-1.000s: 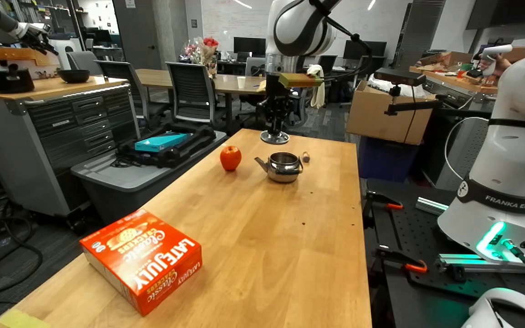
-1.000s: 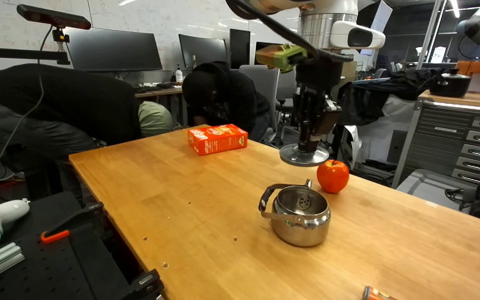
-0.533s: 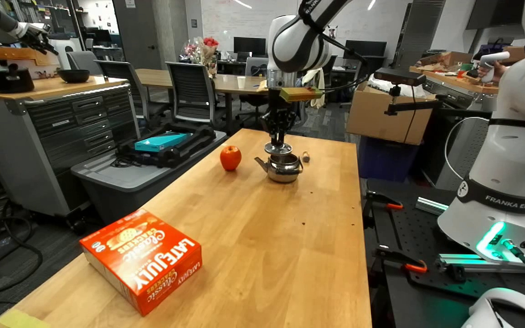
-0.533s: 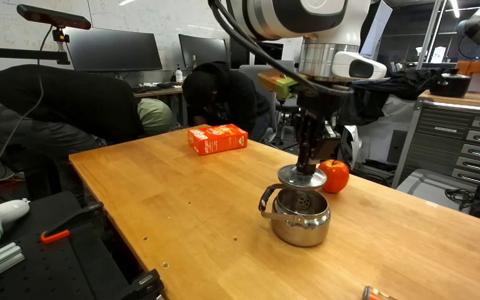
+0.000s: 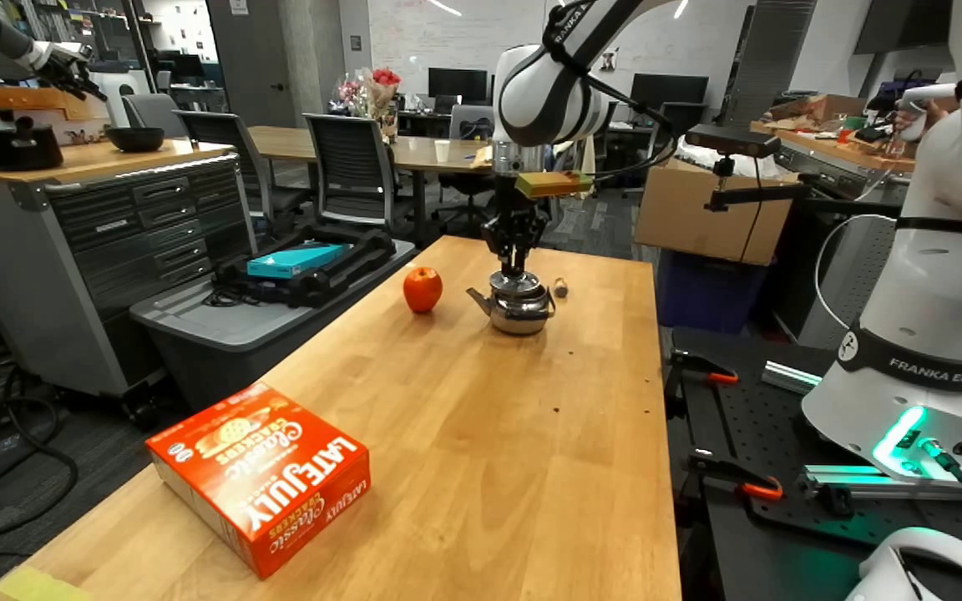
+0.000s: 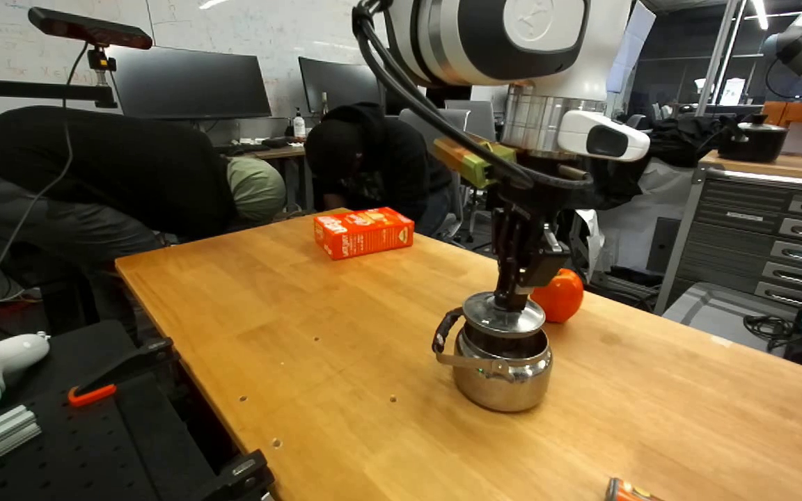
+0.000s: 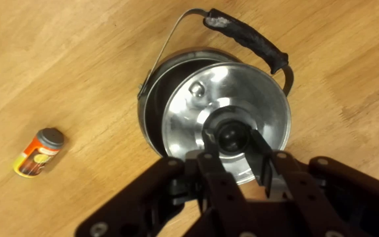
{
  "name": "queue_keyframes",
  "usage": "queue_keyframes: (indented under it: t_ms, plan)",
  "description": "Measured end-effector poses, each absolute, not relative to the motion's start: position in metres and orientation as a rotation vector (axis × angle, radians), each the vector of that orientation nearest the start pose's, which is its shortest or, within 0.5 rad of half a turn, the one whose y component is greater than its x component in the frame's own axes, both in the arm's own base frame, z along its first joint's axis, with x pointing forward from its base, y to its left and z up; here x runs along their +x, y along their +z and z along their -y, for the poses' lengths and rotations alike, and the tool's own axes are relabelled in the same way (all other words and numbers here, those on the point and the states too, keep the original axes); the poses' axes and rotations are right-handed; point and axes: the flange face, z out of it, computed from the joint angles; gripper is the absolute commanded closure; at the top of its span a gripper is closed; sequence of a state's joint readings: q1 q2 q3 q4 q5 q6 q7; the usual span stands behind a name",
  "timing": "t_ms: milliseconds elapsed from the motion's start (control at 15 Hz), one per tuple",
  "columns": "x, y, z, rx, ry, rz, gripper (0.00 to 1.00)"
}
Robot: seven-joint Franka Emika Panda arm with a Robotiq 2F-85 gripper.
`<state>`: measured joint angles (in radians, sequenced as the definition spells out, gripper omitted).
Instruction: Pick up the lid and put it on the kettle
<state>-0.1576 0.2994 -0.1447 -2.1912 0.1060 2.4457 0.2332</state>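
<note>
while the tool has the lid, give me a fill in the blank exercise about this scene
The tool holds the lid by its dark centre ____.
In an exterior view, the part of the kettle nearest the apple is its ____.
The LATEJULY box reads Classic ____.
In the wrist view, the cap of the small container is coloured ____.

Missing words: knob; spout; crackers; grey.

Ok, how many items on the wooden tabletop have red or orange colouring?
3: in an exterior view, the cracker box in the foreground and the apple left of the kettle; in the wrist view, the small canister, also left of the kettle.
</note>
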Motion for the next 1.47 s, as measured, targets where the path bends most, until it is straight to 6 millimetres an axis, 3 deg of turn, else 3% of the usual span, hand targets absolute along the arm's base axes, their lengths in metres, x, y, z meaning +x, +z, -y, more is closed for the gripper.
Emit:
queue_keyframes:
  t_ms: [400, 1467]
  plan:
    - [0.521, 0.244, 0.180, -2.948, 0.041, -0.937, 0.93]
    - [0.512, 0.235, 0.183, -2.923, 0.071, -0.926, 0.93]
